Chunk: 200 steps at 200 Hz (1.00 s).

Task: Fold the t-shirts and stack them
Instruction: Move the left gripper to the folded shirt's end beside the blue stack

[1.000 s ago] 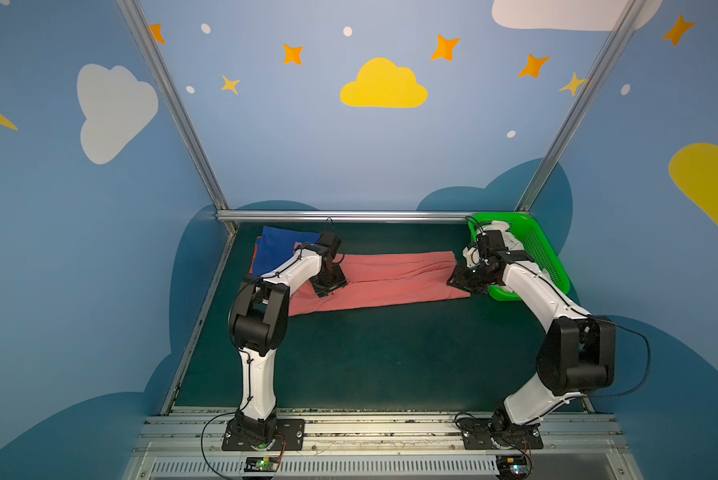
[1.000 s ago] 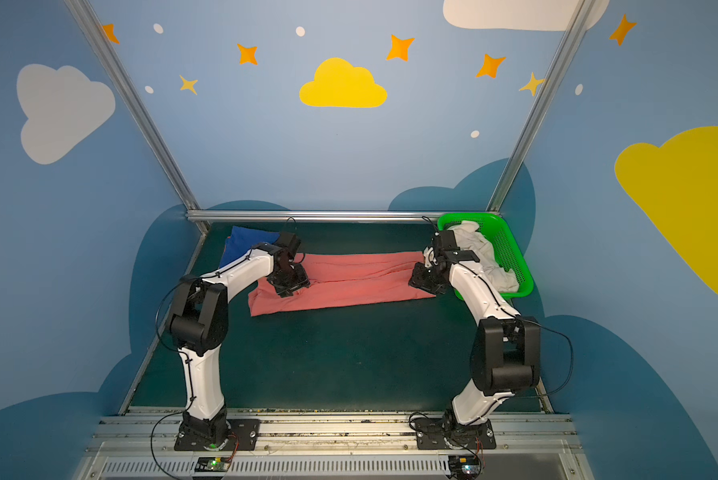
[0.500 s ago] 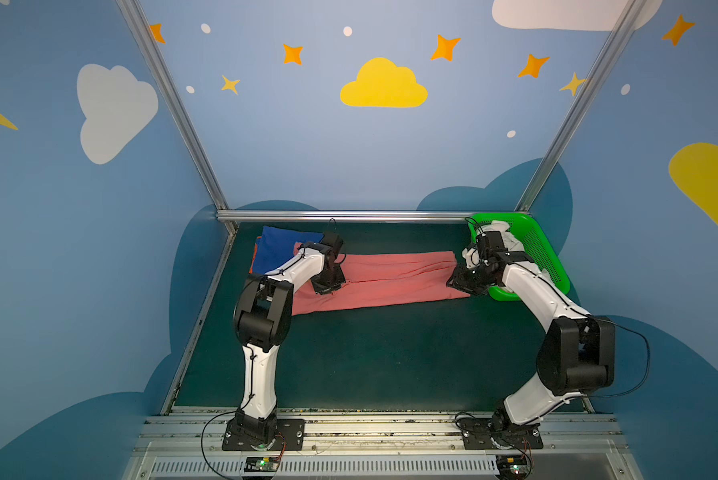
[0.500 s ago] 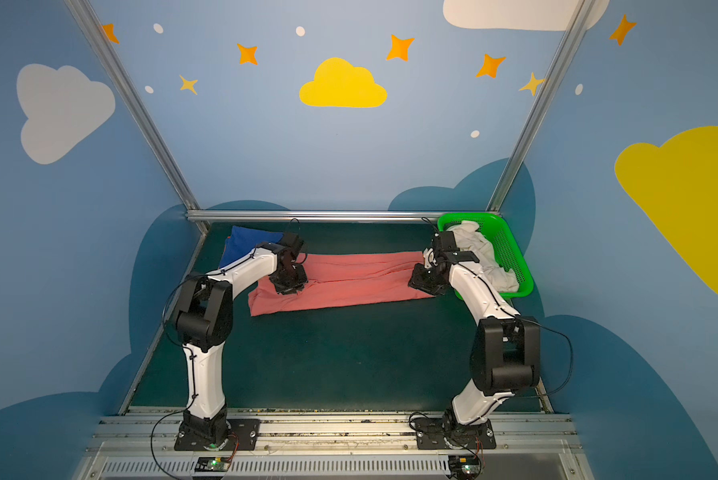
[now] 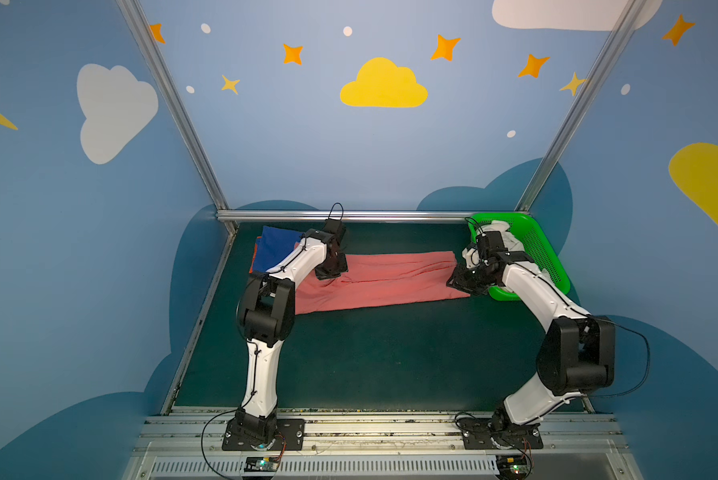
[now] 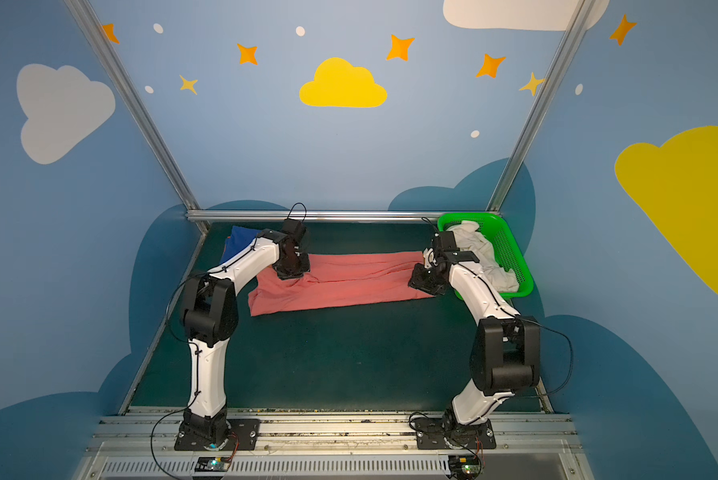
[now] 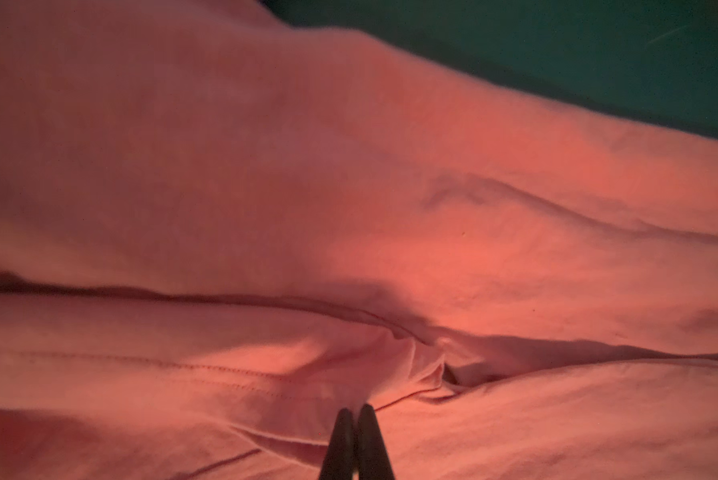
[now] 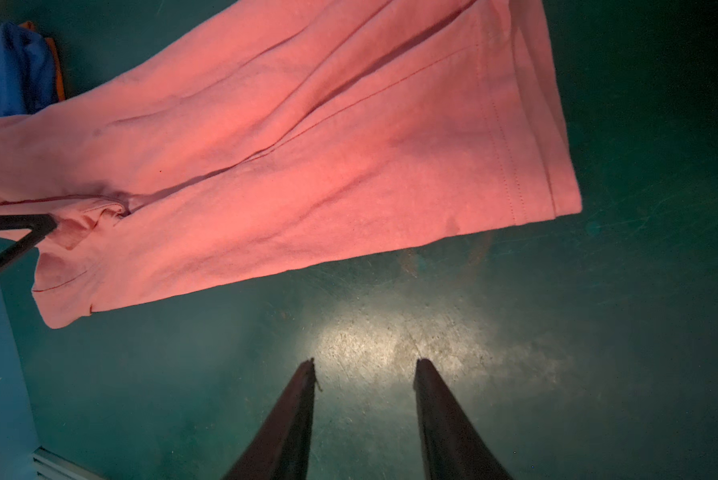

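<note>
- Blue shirt (image 5: 276,249) stacked on orange shirt (image 8: 59,75).
- Pink shirt (image 5: 390,278) part-folded on table (image 5: 390,353); left jaws pinch it, right jaws apart.
- White shirt (image 6: 480,253) waits in basket (image 6: 509,249).

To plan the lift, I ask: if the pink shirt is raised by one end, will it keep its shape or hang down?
It would probably hang limp: the pink shirt lies flat with soft wrinkles and bunches at the shut left gripper. It looks light, being thin cloth. Its free end may drag on the table.
</note>
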Each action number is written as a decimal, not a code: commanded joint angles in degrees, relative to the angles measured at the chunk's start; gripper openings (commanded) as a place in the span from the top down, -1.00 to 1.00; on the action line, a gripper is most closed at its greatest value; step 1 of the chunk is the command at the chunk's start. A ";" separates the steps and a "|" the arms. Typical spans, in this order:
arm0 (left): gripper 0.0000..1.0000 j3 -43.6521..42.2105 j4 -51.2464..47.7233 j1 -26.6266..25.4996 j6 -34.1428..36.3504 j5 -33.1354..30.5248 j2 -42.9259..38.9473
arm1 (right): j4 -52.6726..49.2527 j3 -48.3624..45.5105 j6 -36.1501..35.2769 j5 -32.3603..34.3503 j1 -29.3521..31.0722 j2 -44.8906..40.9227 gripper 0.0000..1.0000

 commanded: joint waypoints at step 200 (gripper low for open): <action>-0.61 39.57 -9.50 -0.20 23.31 -6.90 19.04 | -1.10 1.79 1.03 -0.09 1.76 4.28 0.18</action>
